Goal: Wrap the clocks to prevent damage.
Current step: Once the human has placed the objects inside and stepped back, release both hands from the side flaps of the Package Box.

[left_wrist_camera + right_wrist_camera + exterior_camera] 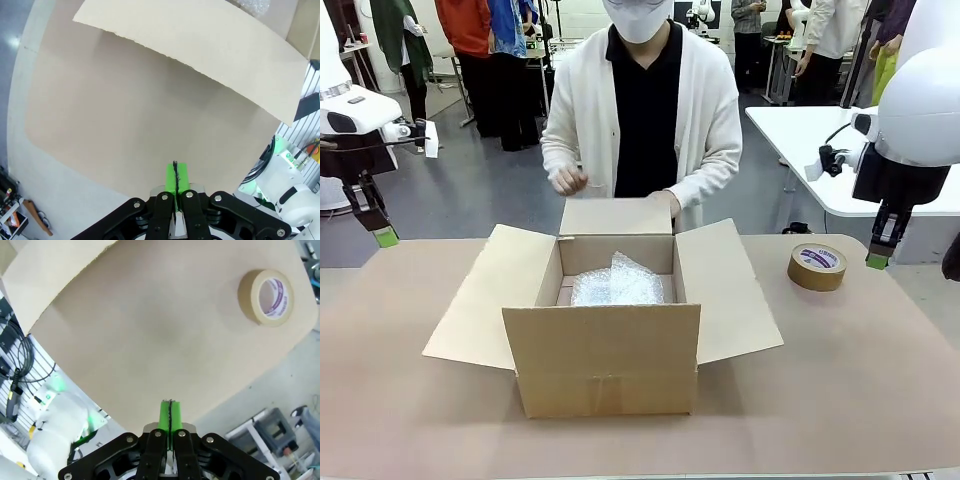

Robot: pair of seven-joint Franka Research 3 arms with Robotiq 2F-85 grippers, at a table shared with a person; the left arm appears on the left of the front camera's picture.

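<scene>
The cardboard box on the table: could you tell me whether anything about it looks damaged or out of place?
Nothing stands out. The cardboard box stands upright on the table with its flaps folded open, bubble wrap lies inside it, and the tape roll lies flat to its right, apart from it.

I see the tan table (400, 400) carrying two things. An open cardboard box (605, 360) stands at its centre with flaps spread. A tape roll (817, 267) lies flat at the box's two o'clock, clear of the flap.
</scene>
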